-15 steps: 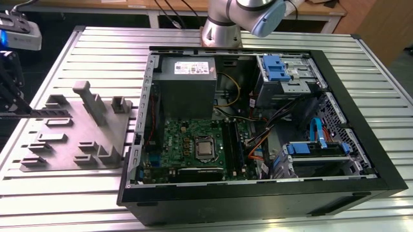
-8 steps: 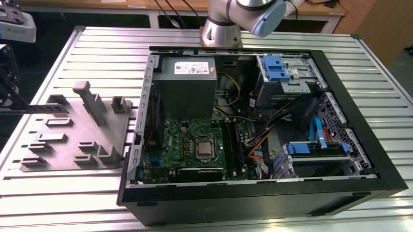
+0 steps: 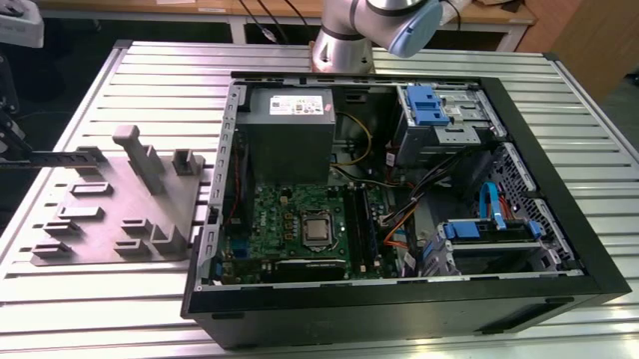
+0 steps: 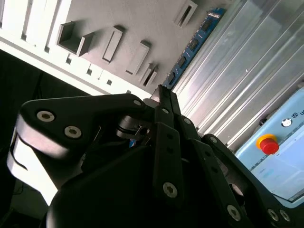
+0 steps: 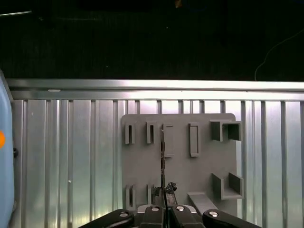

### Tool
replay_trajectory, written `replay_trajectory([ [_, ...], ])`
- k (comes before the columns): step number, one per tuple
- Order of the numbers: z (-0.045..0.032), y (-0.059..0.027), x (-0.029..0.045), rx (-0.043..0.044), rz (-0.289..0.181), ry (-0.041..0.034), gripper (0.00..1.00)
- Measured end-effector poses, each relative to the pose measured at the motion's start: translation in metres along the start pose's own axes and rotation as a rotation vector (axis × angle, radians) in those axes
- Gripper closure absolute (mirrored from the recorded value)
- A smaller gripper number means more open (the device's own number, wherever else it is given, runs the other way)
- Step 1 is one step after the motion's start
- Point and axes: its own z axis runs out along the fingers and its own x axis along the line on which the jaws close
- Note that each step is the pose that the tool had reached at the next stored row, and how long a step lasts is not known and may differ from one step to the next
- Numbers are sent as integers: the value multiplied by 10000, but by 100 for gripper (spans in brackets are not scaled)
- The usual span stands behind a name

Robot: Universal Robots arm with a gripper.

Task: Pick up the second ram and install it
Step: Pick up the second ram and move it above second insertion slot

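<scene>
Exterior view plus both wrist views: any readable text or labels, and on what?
White label on the grey power supply, exterior view: too small to read.
Marks on the light-blue box, second wrist view: too blurred to read.
Chips on the second ram: no readable print.
No text can be quoted.

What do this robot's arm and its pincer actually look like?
The arm is a silvery-grey tube with a rounded joint that has a pale blue cap. The pincer is matte black, built from flat angular link bars joined by silver round-headed screws.
</scene>
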Motion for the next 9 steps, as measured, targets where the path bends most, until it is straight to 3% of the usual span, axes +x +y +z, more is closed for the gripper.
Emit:
replay_trajectory([
  [9,-257,5,-15,-1,1,0,88],
])
